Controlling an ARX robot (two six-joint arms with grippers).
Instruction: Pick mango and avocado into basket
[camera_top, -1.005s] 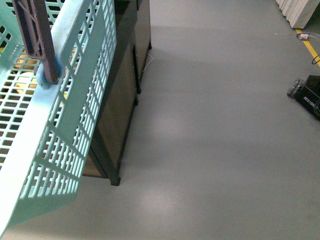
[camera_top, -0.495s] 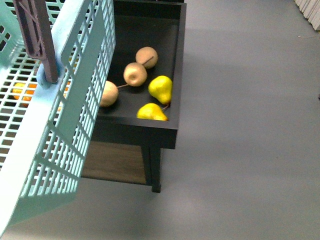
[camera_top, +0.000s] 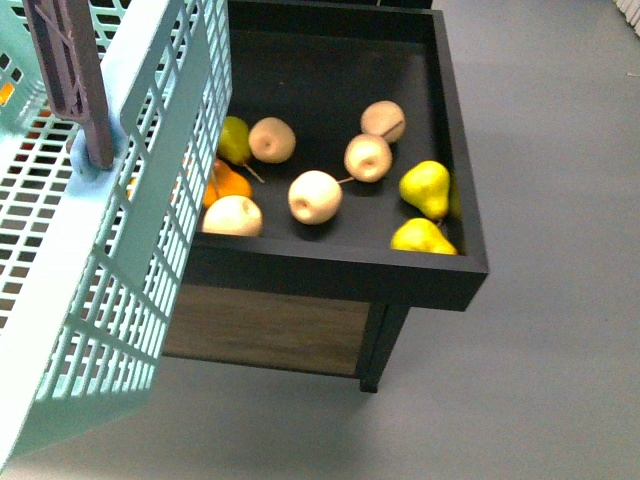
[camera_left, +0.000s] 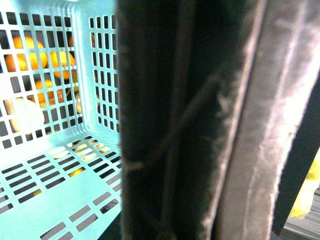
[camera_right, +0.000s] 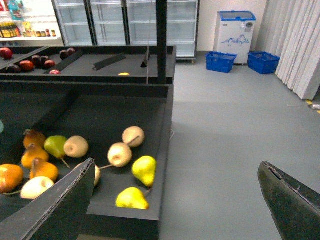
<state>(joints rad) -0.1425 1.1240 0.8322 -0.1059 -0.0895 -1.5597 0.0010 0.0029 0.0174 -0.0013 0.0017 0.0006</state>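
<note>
The basket (camera_top: 140, 260) is hanging tilted at the front view's left edge, beside a dark bin (camera_top: 455, 150) of yellow pears (camera_top: 425, 187). Its brown handle (camera_top: 75, 70) is filling the left wrist view, so the left fingers' state cannot be told. The right fingers (camera_right: 55, 210) are standing wide apart, gripping nothing

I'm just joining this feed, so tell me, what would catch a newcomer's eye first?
The light teal basket fills the left of the front view, its slotted wall covering the left end of a black display tray. In that tray lie pale round fruits and, near its right-hand corner, two bright yellow pears. In the right wrist view the right gripper stands wide open, facing the same tray.
</note>
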